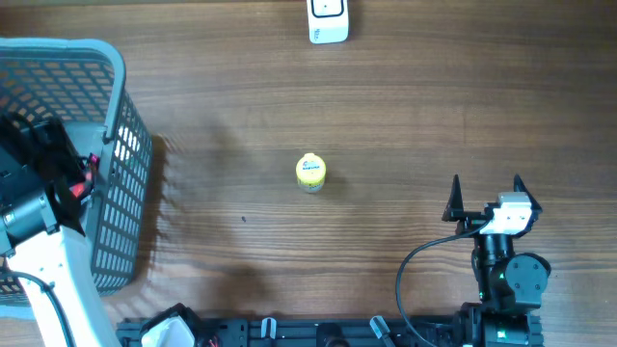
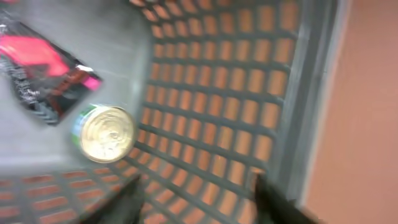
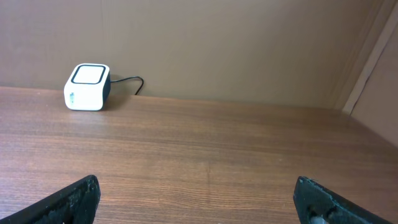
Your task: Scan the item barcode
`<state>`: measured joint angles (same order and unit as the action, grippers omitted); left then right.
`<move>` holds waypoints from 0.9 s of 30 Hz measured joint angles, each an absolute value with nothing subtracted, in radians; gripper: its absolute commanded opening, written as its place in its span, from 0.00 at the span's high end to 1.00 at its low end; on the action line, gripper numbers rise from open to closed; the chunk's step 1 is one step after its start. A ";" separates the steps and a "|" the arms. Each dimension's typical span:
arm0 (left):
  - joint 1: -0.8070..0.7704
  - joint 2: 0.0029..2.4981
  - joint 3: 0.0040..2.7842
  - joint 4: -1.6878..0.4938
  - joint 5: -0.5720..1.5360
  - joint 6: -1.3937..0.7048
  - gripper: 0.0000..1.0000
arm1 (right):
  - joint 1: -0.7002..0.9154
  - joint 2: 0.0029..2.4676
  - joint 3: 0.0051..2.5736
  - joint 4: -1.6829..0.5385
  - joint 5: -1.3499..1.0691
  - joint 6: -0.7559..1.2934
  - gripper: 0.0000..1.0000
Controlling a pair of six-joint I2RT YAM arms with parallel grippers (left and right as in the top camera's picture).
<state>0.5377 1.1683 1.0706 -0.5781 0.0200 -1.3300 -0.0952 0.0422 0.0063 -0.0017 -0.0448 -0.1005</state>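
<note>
- The left gripper (image 2: 196,185) hangs inside the grey basket (image 1: 125,145) at the left side of the table (image 1: 386,116); its fingers (image 2: 127,202) stand partly apart with nothing between them, though the wrist view is blurred
- On the basket floor below it a can (image 2: 106,134) stands upright, with a pale metal end and a green label
- A pink and black packet (image 2: 46,74) lies just beside the can, nearly touching it
- The right gripper (image 1: 486,183) is held above the right near edge of the table, its fingers spread wide and holding nothing
- A small jar with a yellow top (image 1: 310,172) stands upright on the bare wood near the middle of the table, well apart from both grippers
- The white scanner (image 1: 328,19) sits at the far edge of the table, straight beyond the jar, and a dark cable (image 3: 127,82) leaves its back
</note>
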 measured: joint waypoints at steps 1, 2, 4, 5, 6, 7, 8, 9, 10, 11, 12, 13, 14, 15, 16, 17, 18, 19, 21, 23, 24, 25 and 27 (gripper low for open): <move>0.538 1.176 1.071 -0.594 0.005 -1.329 0.18 | -0.095 0.042 0.006 -0.002 -0.045 -0.101 0.00; 0.538 1.192 1.070 -0.609 -0.017 -1.328 0.13 | -0.095 0.042 0.006 -0.002 -0.045 -0.101 0.00; 0.538 1.235 1.071 -0.618 -0.054 -1.325 0.07 | -0.095 0.042 0.006 -0.002 -0.045 -0.101 0.00; 0.538 1.255 1.071 -0.619 -0.064 -1.324 0.04 | -0.095 0.042 0.006 -0.002 -0.045 -0.101 0.00; 0.538 1.286 1.071 -0.617 -0.081 -1.326 0.00 | -0.095 0.042 0.006 -0.002 -0.045 -0.101 0.00; 0.538 1.317 1.071 -0.614 -0.094 -1.325 0.00 | -0.095 0.042 0.006 -0.002 -0.045 -0.101 0.00; 0.538 1.352 1.071 -0.607 -0.108 -1.322 0.00 | -0.095 0.042 0.006 -0.002 -0.045 -0.101 0.00; 0.538 1.378 1.070 -0.594 -0.112 -1.322 0.00 | -0.095 0.042 0.006 -0.002 -0.045 -0.101 0.00; 0.538 1.415 1.070 -0.566 -0.124 -1.322 0.00 | -0.095 0.042 0.006 -0.002 -0.045 -0.101 0.00; 0.538 1.451 1.070 -0.533 -0.131 -1.322 0.00 | -0.095 0.042 0.006 -0.002 -0.045 -0.101 0.00; 0.538 1.482 1.070 -0.509 -0.131 -1.322 0.00 | -0.095 0.042 0.006 -0.002 -0.045 -0.101 0.00; 0.538 1.518 1.070 -0.474 -0.130 -1.322 0.00 | -0.095 0.042 0.006 -0.002 -0.045 -0.101 0.00; 0.538 1.546 1.070 -0.450 -0.124 -1.322 0.00 | -0.095 0.042 0.006 -0.002 -0.045 -0.101 0.00; 0.538 1.577 1.070 -0.432 -0.122 -1.322 0.07 | -0.095 0.042 0.006 -0.002 -0.045 -0.101 0.00; 0.538 1.597 1.070 -0.429 -0.117 -1.322 0.18 | -0.095 0.042 0.006 -0.002 -0.045 -0.101 0.00; 0.538 1.623 1.070 -0.431 -0.115 -1.319 0.23 | -0.095 0.042 0.006 -0.002 -0.045 -0.101 0.00; 0.538 1.637 1.070 -0.433 -0.115 -1.325 0.24 | -0.095 0.042 0.006 -0.002 -0.045 -0.101 0.00; 0.538 1.653 1.070 -0.437 -0.115 -1.327 0.20 | -0.095 0.042 0.006 -0.002 -0.045 -0.101 0.00; 0.538 1.670 1.070 -0.459 -0.120 -1.345 0.08 | -0.095 0.042 0.006 -0.002 -0.045 -0.101 0.00; 0.537 1.674 1.070 -0.513 -0.138 -1.412 0.07 | -0.095 0.042 0.006 -0.002 -0.045 -0.101 0.00; 0.537 1.675 1.070 -0.534 -0.148 -1.435 0.06 | -0.095 0.042 0.006 -0.002 -0.045 -0.101 0.00; 0.537 1.676 1.070 -0.550 -0.163 -1.472 0.04 | -0.095 0.042 0.006 -0.002 -0.045 -0.101 0.00; 0.537 1.677 1.070 -0.555 -0.191 -1.522 0.02 | -0.095 0.042 0.006 -0.002 -0.045 -0.101 0.00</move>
<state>0.5369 1.6768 1.0702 -0.5552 -0.1913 -1.5215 -0.0952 0.0422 0.0063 -0.0017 -0.0448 -0.1005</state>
